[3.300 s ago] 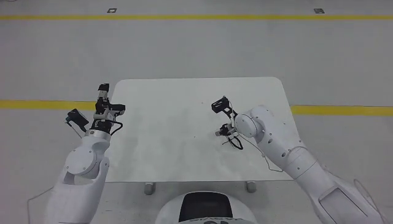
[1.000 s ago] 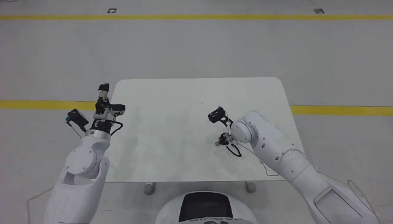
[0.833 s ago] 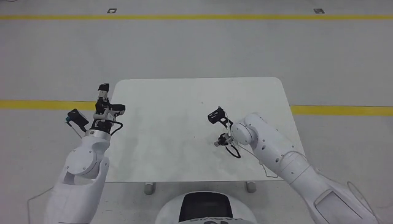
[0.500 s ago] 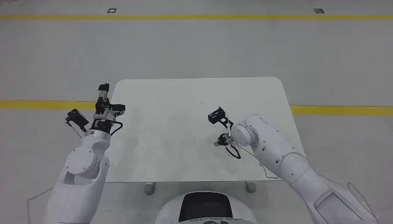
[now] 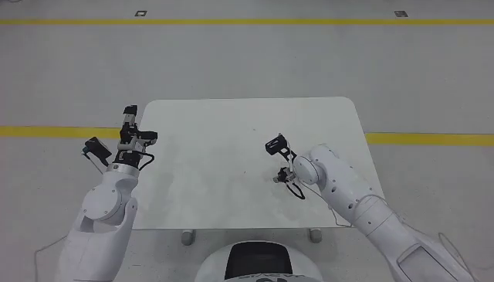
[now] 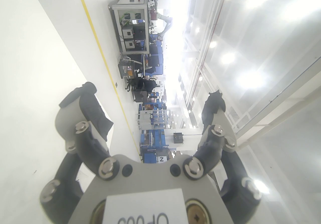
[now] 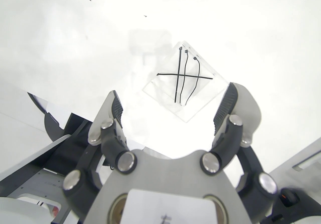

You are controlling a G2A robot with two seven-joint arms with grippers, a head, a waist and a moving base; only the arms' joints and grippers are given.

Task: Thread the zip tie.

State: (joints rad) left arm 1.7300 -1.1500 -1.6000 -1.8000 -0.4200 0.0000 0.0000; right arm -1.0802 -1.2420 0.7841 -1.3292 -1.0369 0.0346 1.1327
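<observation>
R arm [image 5: 340,185] eased back toward near edge; R gripper [image 7: 173,95], jaws spread, empty, over zip ties [image 7: 179,75] in tray [image 7: 160,89] nr that edge. L gripper [image 6: 150,91] released too, unmoved. Pick not begun.

White table [image 5: 231,127] stands on grey, yellow-lined floor [image 5: 247,58].

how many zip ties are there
4 zip ties, all on the clear tray: three lying side by side, one laid across them. None seems hidden.
</observation>
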